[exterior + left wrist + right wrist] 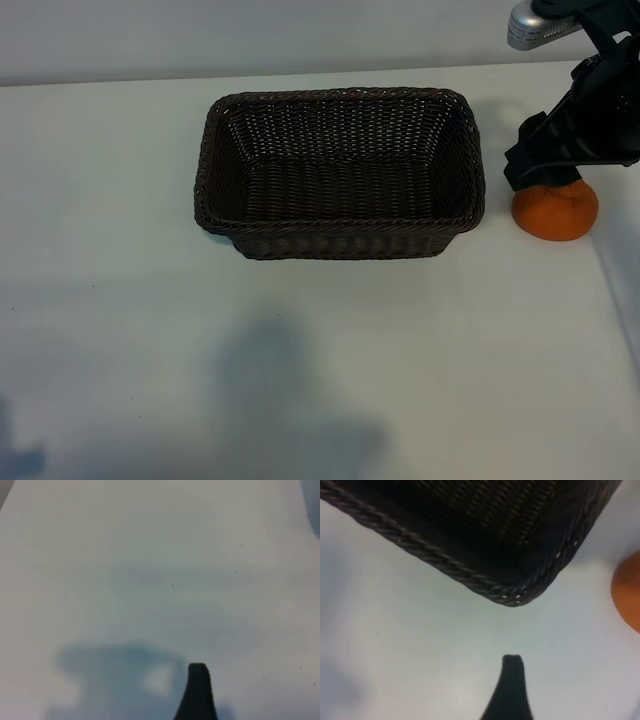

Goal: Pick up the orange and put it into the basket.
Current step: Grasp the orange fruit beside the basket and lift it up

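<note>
Even bright light, soft shadows on the table (120, 330), blurry wrist views.

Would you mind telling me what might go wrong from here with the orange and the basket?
1. The right hand hangs open at the back of the orange, not around it; closing there might nudge the round fruit away.
2. The orange sits beside the basket, whose wall the fruit may clip unless lifted clear.
</note>
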You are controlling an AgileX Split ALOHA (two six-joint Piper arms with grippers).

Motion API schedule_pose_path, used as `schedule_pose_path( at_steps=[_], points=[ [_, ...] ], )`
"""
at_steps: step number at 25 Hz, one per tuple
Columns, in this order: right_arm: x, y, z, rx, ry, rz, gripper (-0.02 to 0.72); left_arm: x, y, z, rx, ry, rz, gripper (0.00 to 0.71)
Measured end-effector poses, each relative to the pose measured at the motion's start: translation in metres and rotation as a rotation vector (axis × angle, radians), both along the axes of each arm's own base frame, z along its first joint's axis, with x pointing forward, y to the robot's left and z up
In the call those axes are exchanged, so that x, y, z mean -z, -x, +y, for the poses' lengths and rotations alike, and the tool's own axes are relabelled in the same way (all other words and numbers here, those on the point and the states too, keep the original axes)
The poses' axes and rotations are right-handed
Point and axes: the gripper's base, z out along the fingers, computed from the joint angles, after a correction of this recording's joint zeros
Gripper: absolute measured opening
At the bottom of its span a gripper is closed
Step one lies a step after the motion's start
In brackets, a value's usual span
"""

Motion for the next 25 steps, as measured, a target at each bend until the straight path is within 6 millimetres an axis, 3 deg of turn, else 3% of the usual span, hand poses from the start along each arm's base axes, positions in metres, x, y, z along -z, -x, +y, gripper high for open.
schedule_pose_path(
  at_steps=[10, 18, 25],
  points=[
    [0.005, -0.010, -0.015, 0.246, 0.078, -0.021, 0.593, 0.000, 0.000, 0.001, 0.079, 0.001, 0.000, 0.594],
    [0.068, -0.049, -0.014, 0.314, 0.137, 0.064, 0.593, 0.000, 0.000, 0.001, 0.087, 0.001, 0.000, 0.594],
    [0.110, -0.066, -0.013, 0.367, 0.149, 0.118, 0.593, 0.000, 0.000, 0.001, 0.089, 0.001, 0.000, 0.594]
  ],
)
